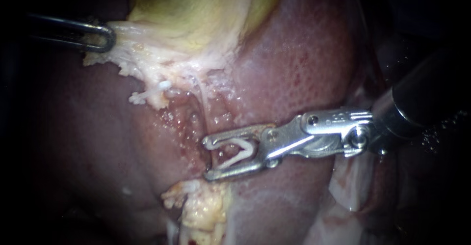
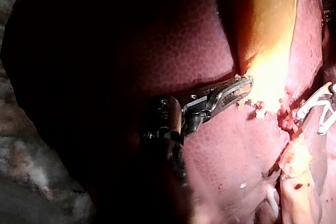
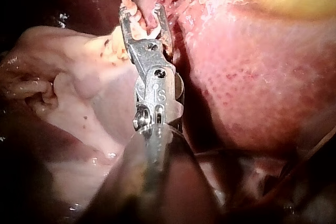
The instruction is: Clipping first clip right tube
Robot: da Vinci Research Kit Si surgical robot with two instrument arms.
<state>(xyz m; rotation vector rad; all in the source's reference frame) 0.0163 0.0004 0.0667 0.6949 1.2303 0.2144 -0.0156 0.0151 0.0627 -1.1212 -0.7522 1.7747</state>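
The tube [image 1: 201,105] is a thin pale string. It runs down the wet groove in the liver [image 1: 304,63], from the yellow gallbladder [image 1: 196,9] toward a lump of fat [image 1: 201,210].

The right instrument [image 1: 206,158] comes in across the liver. Its claw stands wide apart, and a small white clip [image 1: 250,146] sits inside it, touching both halves. The clip is open like a V. Its mouth is right where the tube goes by. I cannot tell if the tube is inside the mouth or just beside it.

The left instrument [image 1: 105,38] is well apart from there. Its claw looks closed on the pale tissue [image 1: 147,53] under the gallbladder, which looks stretched toward it.

I think the tube is very soft, light and slippery, because everything around it shines with wet. It looks thin enough to tear if it is tugged or poked. The clip looks tiny and stiff.

The best place to hold the tube is its bare middle part, between the pale tissue and the fat. The clip should go straight across it, with the whole tube deep in the mouth, so that no liver gets pinched.
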